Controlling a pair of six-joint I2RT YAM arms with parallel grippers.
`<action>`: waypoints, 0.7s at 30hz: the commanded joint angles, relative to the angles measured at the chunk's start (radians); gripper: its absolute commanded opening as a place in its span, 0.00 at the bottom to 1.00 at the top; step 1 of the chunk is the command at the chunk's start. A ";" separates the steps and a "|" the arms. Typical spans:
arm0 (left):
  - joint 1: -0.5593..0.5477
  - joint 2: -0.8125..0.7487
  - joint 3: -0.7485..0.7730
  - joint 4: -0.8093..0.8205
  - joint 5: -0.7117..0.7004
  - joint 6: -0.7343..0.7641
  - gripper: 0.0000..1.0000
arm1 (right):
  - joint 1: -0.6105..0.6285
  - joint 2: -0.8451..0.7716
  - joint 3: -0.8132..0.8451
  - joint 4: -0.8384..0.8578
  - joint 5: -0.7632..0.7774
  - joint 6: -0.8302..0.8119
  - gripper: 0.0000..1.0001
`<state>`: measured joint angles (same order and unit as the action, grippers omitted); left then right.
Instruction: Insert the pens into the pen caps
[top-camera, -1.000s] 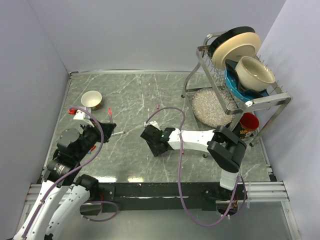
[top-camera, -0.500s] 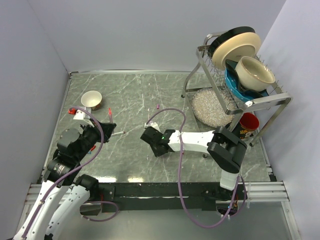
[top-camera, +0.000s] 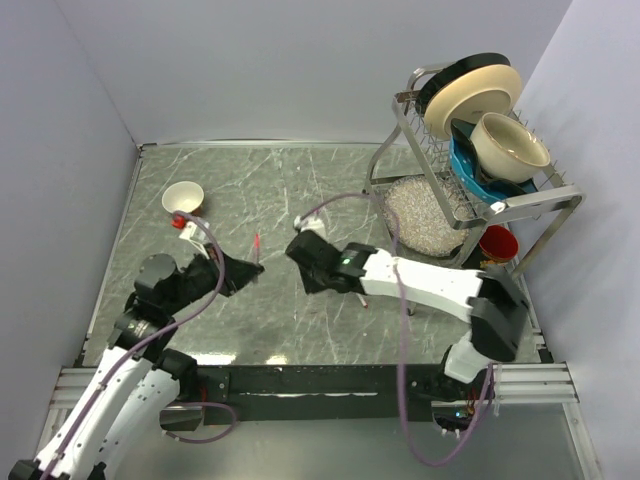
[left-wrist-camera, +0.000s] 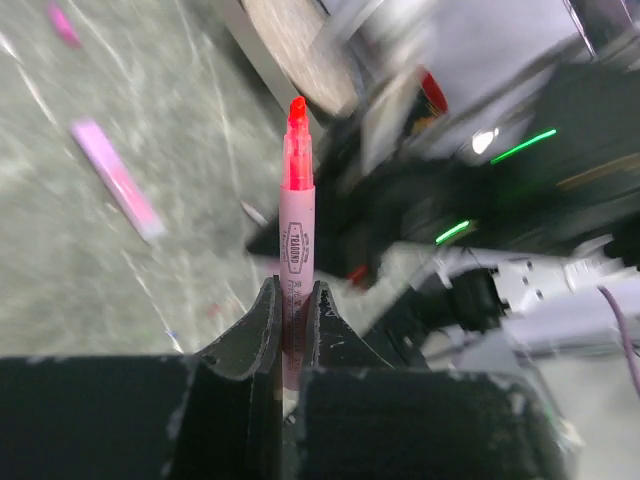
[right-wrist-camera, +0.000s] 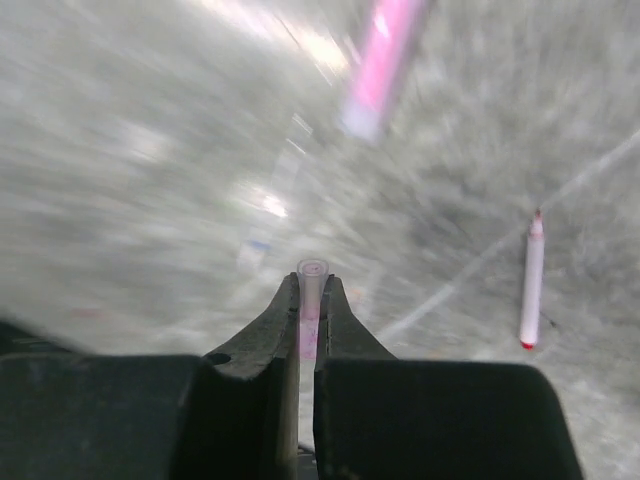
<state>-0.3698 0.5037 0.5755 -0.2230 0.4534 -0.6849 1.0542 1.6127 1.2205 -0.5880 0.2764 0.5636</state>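
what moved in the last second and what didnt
The left gripper, shut on a pen, swung right toward the table's middle. The pen's red tip still points away from the bases. The right gripper, shut on a cap, moved away from the bases as its arm stretched out. The bowl and rack stayed put.

You've got a pale pink pen (left-wrist-camera: 293, 250), red tip, in the black left gripper (left-wrist-camera: 291, 300); clear pinkish cap (right-wrist-camera: 312, 290) in the black right gripper (right-wrist-camera: 310, 300). Your table (top-camera: 300, 190): grey-green marble, white veins. Your loose pen (right-wrist-camera: 531, 285): pale pink, red ends.
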 joint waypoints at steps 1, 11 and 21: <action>0.002 0.012 -0.071 0.215 0.166 -0.152 0.01 | -0.025 -0.132 0.095 0.062 0.023 0.082 0.00; 0.000 0.068 -0.141 0.432 0.317 -0.223 0.01 | -0.063 -0.277 0.117 0.280 -0.045 0.203 0.00; 0.000 0.088 -0.124 0.378 0.380 -0.145 0.01 | -0.082 -0.287 0.105 0.438 -0.091 0.236 0.00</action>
<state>-0.3698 0.5869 0.4385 0.0940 0.7719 -0.8478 0.9760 1.3499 1.3220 -0.2661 0.1989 0.7738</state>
